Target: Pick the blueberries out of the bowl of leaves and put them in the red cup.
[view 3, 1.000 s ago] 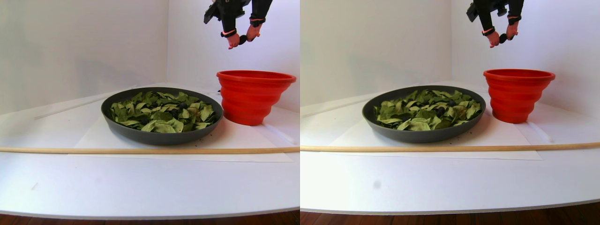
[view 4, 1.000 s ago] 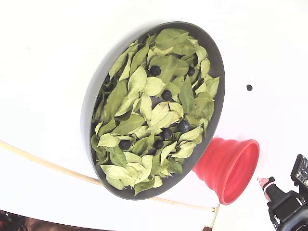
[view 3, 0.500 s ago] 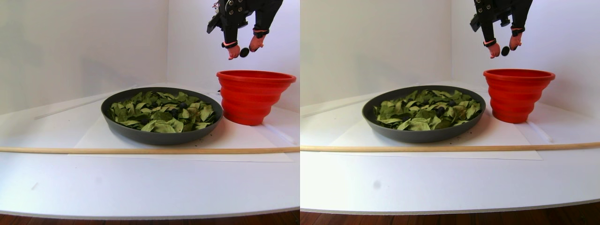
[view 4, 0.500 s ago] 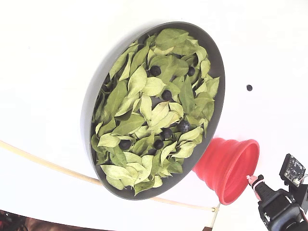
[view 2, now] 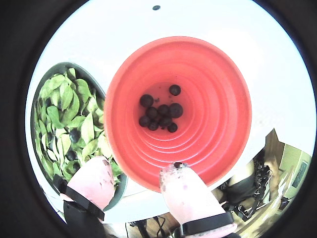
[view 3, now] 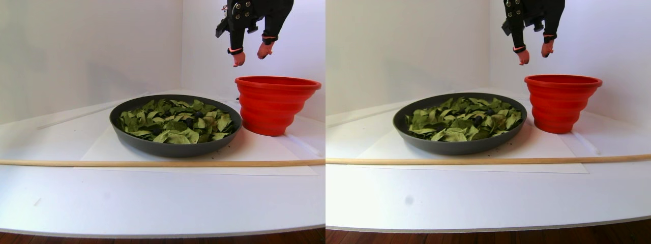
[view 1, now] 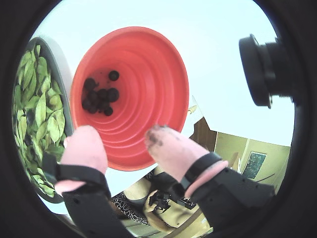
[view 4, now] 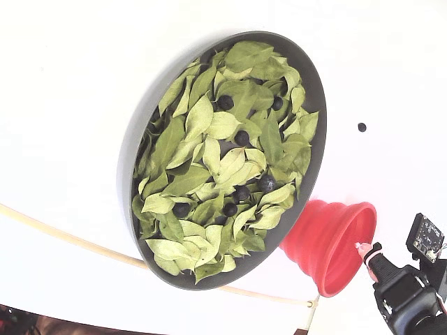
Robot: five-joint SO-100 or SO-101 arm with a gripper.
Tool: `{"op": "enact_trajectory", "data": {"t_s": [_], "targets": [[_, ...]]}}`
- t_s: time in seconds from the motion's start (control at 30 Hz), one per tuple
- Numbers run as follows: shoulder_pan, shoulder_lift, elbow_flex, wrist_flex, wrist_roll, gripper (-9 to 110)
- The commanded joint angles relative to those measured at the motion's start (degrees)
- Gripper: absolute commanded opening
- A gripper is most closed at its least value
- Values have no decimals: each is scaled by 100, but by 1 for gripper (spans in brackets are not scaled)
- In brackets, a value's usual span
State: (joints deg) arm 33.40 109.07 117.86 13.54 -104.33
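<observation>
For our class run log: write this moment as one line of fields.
fingers: open, empty | over: red cup | blueberries: some in cup, some in bowl among leaves

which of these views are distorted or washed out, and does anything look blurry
Both wrist views are fisheye, with a black circular vignette bending the red cup and the bowl; in a wrist view the pink fingertips are soft and close. The fixed view is overexposed, its white table nearly featureless. The stereo pair view is even and sharp, with the end effector dark against the wall.
</observation>
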Motion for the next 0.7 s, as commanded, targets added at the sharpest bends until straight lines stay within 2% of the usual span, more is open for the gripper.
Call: {"op": "enact_trajectory", "data": {"t_s": [0.0, 0.67], "targets": [[-70, 765, -105, 18, 105, 18], [-826, 853, 369, 132, 589, 18]]}}
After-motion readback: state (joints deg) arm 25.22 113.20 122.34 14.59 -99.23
